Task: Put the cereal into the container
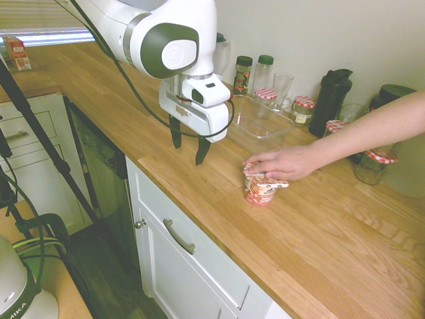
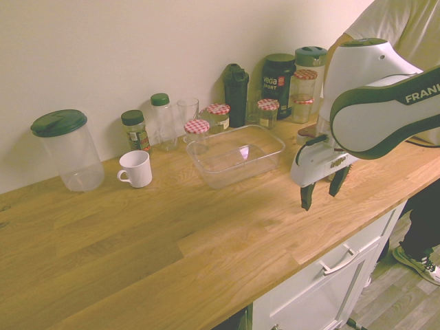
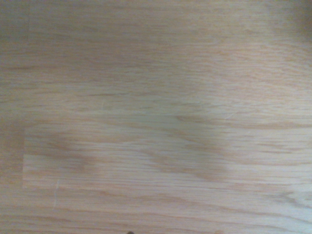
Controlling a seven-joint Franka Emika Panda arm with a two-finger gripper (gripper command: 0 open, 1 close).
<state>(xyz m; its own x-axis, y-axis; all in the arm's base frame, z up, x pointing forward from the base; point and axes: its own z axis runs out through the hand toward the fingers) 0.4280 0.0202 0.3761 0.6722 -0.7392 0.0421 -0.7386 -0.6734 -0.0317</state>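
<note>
The cereal [image 1: 260, 189], a small red, white and orange cup, stands on the wooden counter near its front edge. A person's hand [image 1: 285, 163] rests on top of it. My gripper [image 1: 188, 151] hangs open and empty above the bare counter, to the left of the cup and apart from it. The container [image 1: 265, 126], a clear shallow tub, sits empty further back towards the wall. In the second exterior view the open gripper [image 2: 320, 194] is to the right of the container [image 2: 234, 161], and the arm hides the cereal. The wrist view shows only wood grain.
Along the wall stand glass jars with red-checkered lids [image 2: 197, 128], spice bottles [image 2: 135, 129], a drinking glass [image 2: 187, 110], a black shaker [image 2: 236, 93], a white mug [image 2: 136, 168] and a large clear canister [image 2: 67, 150]. The person's arm [image 1: 372, 126] reaches in from the right.
</note>
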